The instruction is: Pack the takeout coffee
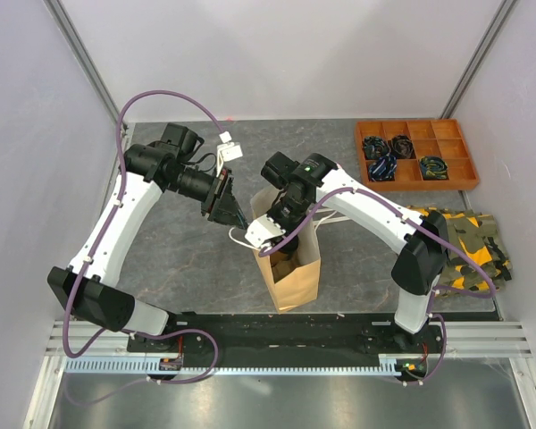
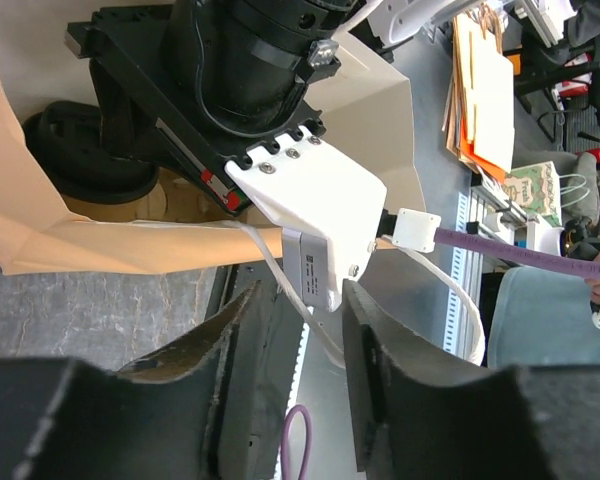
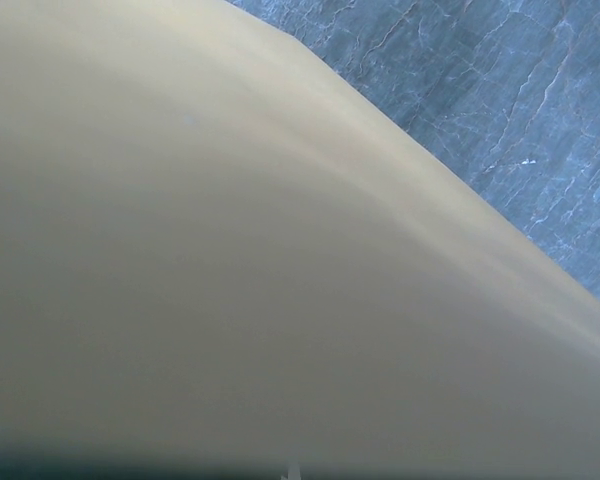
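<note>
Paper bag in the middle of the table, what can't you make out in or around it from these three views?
- Bag contents: in the top view, the right gripper fills the mouth of the paper bag; no cup shows plainly.
- Right fingertips: sunk in the bag; the right wrist view is mostly blurred tan bag wall.
- Dark round shape, left wrist view: half hidden behind the right arm; lid or not, unclear.

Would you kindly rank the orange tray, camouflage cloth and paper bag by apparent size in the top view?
1. Tray, cloth: too alike to rank, the cloth partly hidden.
2. Bag: smallest, also partly hidden.
</note>
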